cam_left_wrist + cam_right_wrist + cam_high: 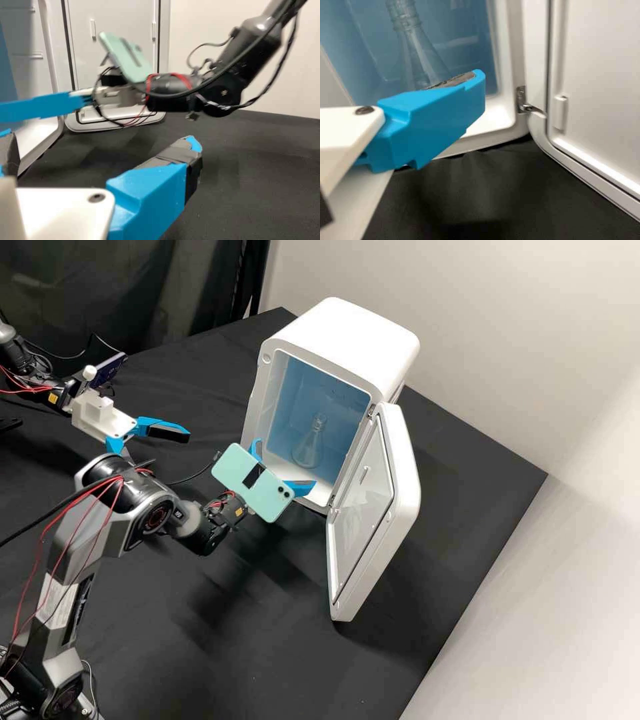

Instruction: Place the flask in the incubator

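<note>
Okay so the flask (310, 443) is already inside the incubator (347, 340), standing upright on the floor of the blue chamber, a bit back from the front lip. My right pincer (283, 467) sits right at the mouth of the box, fingers spread wide and holding nothing. From the high view the flask looks clear of both fingers. In my right wrist view one blue finger (430, 120) overlaps the glass, though, so I can't swear there's a gap. My left pincer (155, 432) hangs over the desk (200, 613) well off to the side, also wide and empty, not involved. By my reckoning the placing itself is basically done, so what's left is getting out without wrecking it. The main worry is a finger clipping the flask's wide base or its neck on the way back. It's empty glass on smooth plastic, so I'd guess it slides or tips with barely a nudge. The other one is the door (373, 507), which hangs open just beside my right wrist. If I swing sideways instead of pulling straight out I could bump it, and that could shake the whole box and knock the flask over.
</note>
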{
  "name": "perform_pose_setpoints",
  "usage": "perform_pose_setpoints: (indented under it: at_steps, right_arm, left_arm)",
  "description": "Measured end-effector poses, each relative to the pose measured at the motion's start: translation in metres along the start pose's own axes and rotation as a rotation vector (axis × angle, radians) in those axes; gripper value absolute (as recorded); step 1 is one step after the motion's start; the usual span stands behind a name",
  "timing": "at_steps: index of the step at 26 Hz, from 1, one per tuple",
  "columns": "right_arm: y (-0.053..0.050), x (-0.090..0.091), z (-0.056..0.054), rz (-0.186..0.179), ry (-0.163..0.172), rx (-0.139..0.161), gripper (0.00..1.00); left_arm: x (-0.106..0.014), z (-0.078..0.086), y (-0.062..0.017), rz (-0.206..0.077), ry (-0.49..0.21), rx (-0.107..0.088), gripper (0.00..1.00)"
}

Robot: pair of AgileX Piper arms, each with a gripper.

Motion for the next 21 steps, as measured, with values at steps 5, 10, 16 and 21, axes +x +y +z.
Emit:
perform_pose_setpoints:
  at_steps: [5,10,16,21]
  right_arm:
    - [0.006,-0.037,0.003,0.114,0.013,0.015,1.0]
    - [0.013,-0.075,0.003,0.115,0.008,0.039,1.0]
    - [0.016,-0.112,0.001,0.117,-0.002,0.072,1.0]
    - [0.018,-0.118,-0.002,0.125,0.009,0.073,1.0]
  left_arm:
    - [0.0,0.0,0.0,0.0,0.0,0.0,1.0]
    - [0.0,0.0,0.0,0.0,0.0,0.002,1.0]
    - [-0.004,0.006,0.0141,0.069,-0.018,0.062,1.0]
    - [-0.011,0.01,0.0312,0.158,-0.031,0.069,1.0]
